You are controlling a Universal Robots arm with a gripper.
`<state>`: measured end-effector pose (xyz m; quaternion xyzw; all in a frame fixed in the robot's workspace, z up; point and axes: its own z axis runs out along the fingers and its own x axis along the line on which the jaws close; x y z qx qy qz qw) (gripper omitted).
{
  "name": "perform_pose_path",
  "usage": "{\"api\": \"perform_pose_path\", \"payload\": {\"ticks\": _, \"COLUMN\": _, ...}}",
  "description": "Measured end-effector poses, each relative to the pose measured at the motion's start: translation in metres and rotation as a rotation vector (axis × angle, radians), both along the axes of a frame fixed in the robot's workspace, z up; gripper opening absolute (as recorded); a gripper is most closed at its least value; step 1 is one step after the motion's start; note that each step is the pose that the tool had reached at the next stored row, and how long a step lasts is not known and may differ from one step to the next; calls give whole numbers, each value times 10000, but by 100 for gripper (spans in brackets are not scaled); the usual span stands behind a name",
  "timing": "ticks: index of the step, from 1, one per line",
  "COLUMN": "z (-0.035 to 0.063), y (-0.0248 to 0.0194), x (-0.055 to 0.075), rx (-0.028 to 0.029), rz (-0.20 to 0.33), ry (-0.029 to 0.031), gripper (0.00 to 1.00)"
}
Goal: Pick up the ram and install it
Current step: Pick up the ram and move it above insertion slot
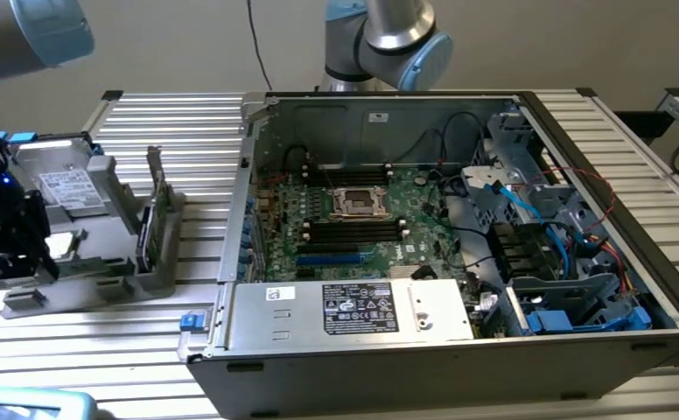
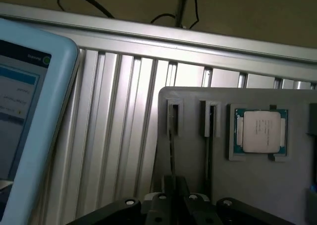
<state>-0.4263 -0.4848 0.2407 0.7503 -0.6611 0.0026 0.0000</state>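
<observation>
The worktop (image 1: 141,114) is carrying the open computer case (image 1: 457,219) and, at the exterior view's left, a grey holder (image 1: 94,271). The pincer (image 2: 174,185), pressed nearly together, is hovering over the holder, with the ram (image 1: 150,232) held edge-up, clear of its slot. Pick-up looks to be underway, the ram already pulled out.

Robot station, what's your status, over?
Gripper jaws shut on the ram. Ram is clear of its grey holder slot. Neighbouring stick stands apart, nothing blocking.

Thin dark ram (image 2: 172,150), seen edge-on, held in the gripper above grey holder (image 2: 257,185) slot
</observation>
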Motion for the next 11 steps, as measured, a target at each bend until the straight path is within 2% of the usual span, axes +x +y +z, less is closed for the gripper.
{"api": "perform_pose_path", "payload": {"ticks": 8, "z": 361, "y": -2, "x": 0, "rx": -12, "rz": -157, "ry": 0, "gripper": 15}}
{"api": "perform_pose_path", "payload": {"ticks": 11, "z": 450, "y": -2, "x": 1, "rx": -26, "rz": -396, "ry": 8, "gripper": 15}}
